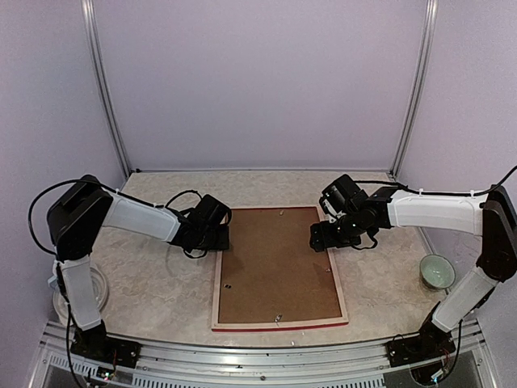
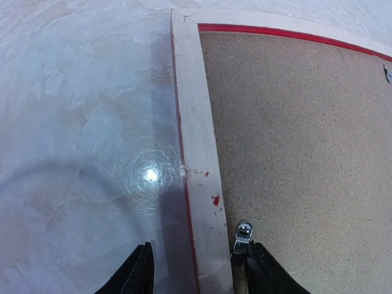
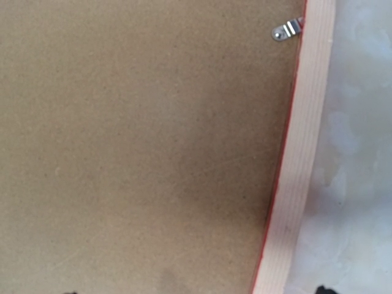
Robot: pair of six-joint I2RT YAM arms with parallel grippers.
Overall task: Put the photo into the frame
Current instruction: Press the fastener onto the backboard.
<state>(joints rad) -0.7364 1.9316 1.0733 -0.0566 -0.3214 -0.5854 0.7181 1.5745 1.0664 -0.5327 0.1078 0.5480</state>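
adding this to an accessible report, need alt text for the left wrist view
The left gripper, jaws open, straddles the pale wood bar of the frame, which lies back-up. Right of the bar is the brown backing board, with a small metal clip beside one fingertip; left of it is the marbled table with a light glare.
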